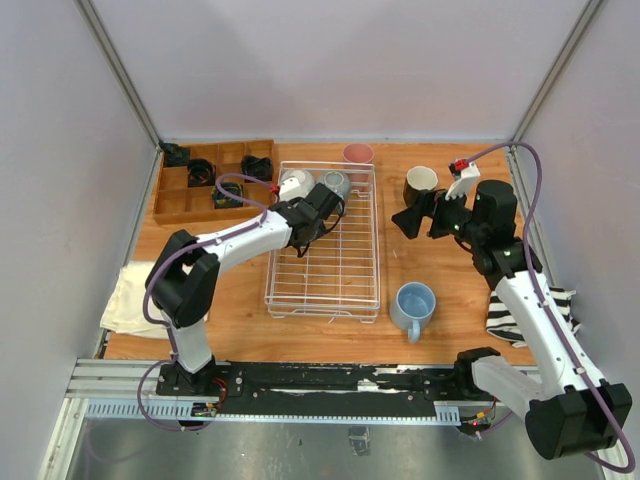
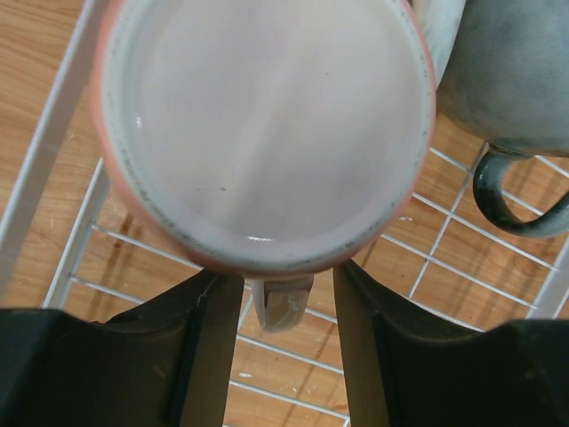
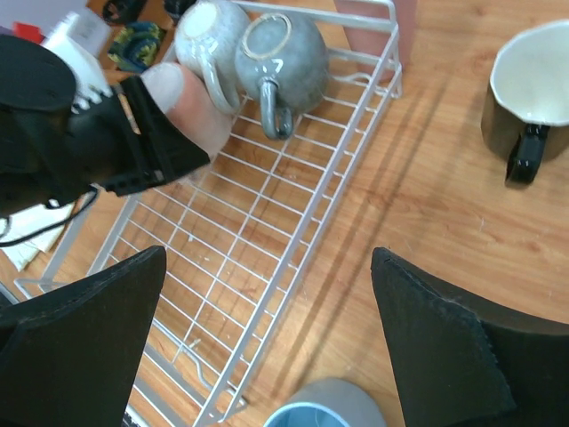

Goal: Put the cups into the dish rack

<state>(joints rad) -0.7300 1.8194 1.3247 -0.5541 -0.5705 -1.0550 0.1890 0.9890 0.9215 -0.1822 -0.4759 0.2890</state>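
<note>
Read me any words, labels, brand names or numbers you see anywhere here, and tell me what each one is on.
No readable text anywhere.
The white mug, grey-green mug, black mug, light blue mug and dish rack are all plain, and nothing legible shows elsewhere.

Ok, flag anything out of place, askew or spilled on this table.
Nothing looks spilled or broken. The pale pink ceramic mug seems to sit mouth down in the white wire dish rack, base facing the left gripper, which straddles its handle. A black-and-white striped cloth hangs over the table at its right edge.
</note>
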